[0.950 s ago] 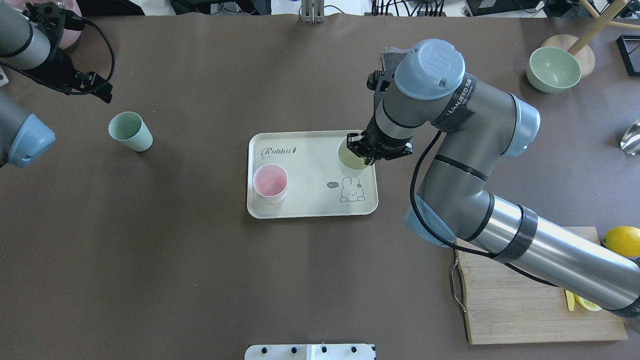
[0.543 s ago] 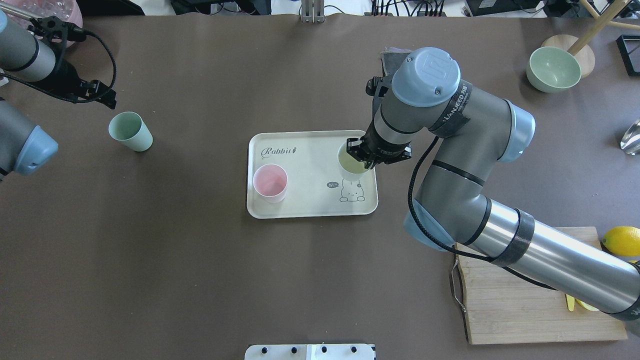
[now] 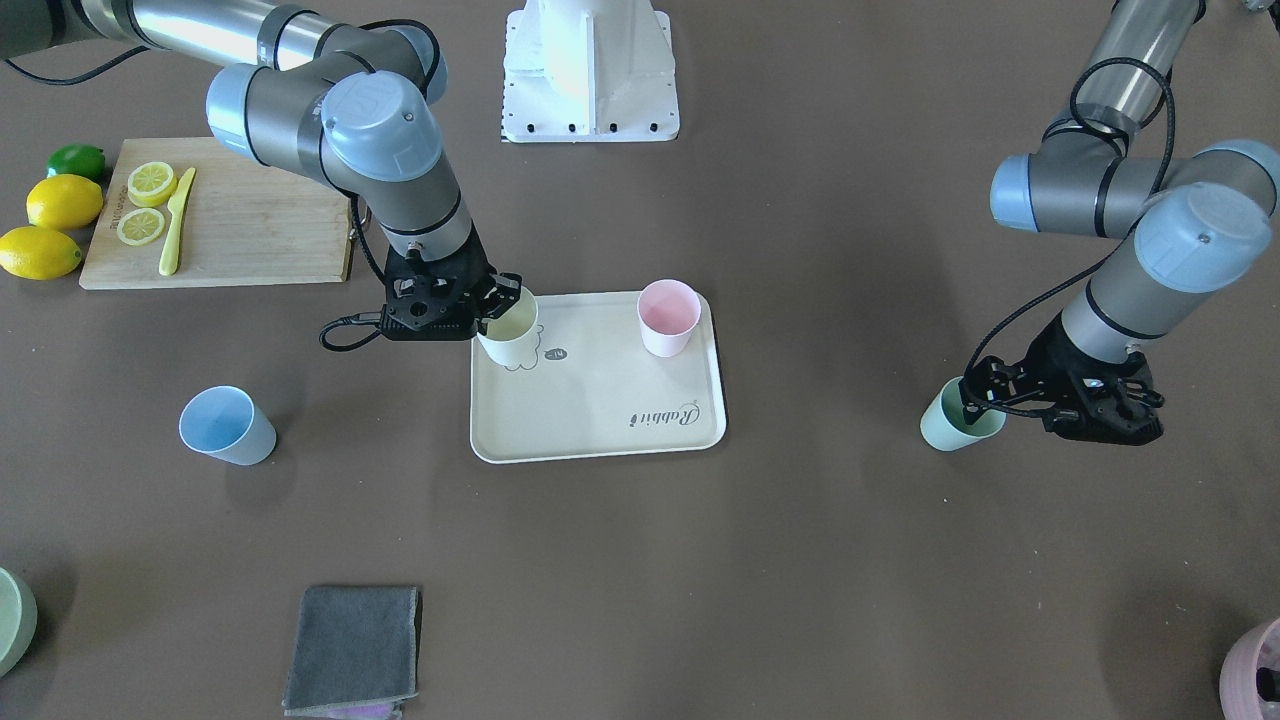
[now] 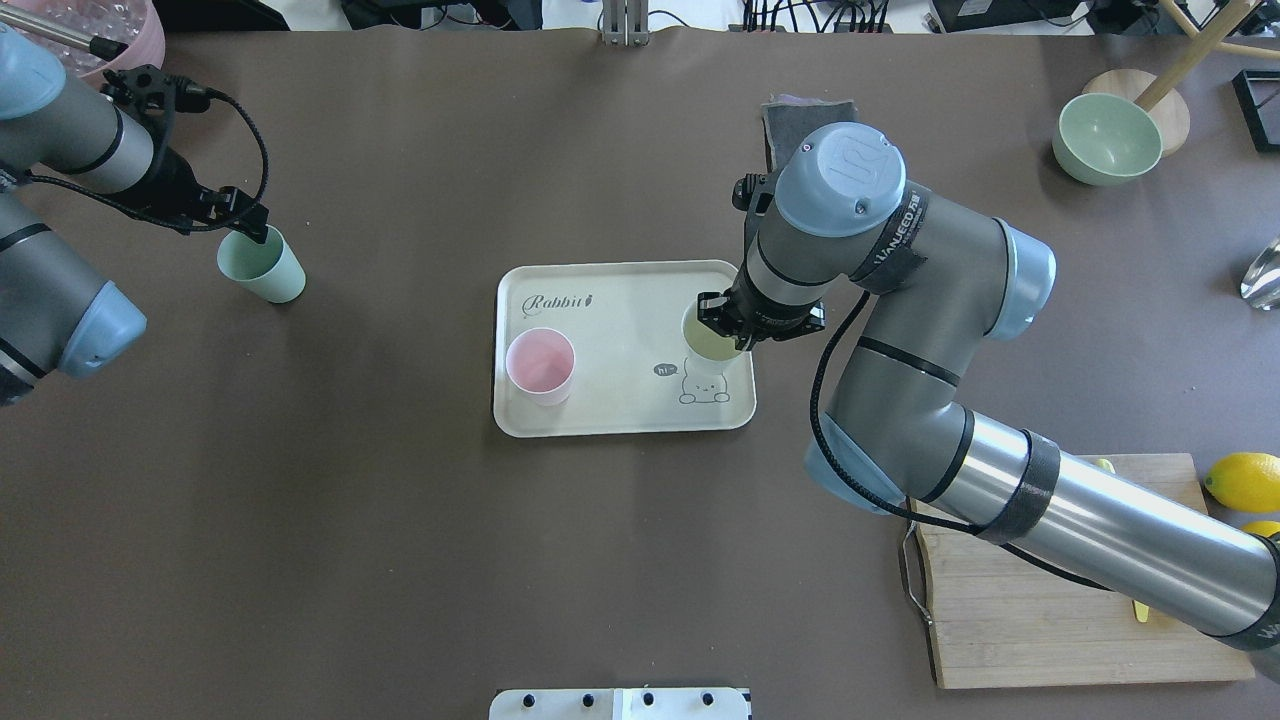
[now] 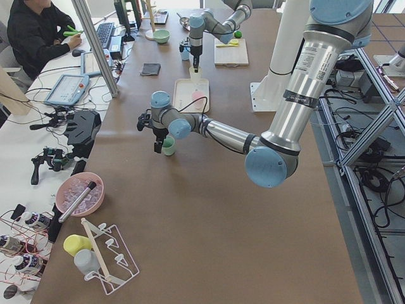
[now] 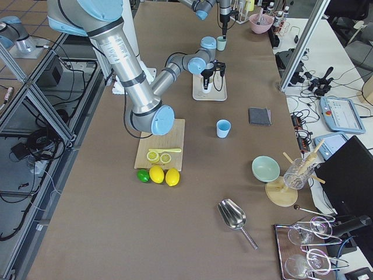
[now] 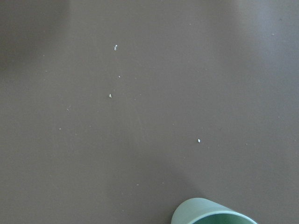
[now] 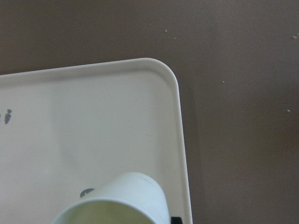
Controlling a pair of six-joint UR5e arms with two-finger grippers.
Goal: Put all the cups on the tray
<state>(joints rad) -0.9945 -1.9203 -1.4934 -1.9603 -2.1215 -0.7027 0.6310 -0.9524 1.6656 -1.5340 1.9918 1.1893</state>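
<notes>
Pink cup [image 4: 540,365] on tray [image 4: 620,290]; right hand [image 4: 722,320] grips yellow cup [image 4: 705,343] there; left hand [image 4: 250,222] grip unclear; mint cup [image 4: 262,265], blue cup [image 3: 225,425] remain.

L gripper [image 4: 252,226] reached mint cup [image 4: 264,268]; yellow cup [image 4: 712,336] still in R gripper.

A cream tray [image 8: 93,121] fills the left and centre of the frame. Its raised white rim curves through a rounded corner right of centre near the top. Dark brown table [image 8: 243,140] runs along the top and down the right side, dotted with pale specks [image 8: 223,82]. At the bottom edge a pale yellow cup [image 8: 126,196] shows its upper wall and rim, cut off by the frame, over the tray's lower right part. A small dark printed mark [image 8: 8,116] sits at the tray's far left, and a second mark [image 8: 87,192] lies just beside the cup.
</notes>
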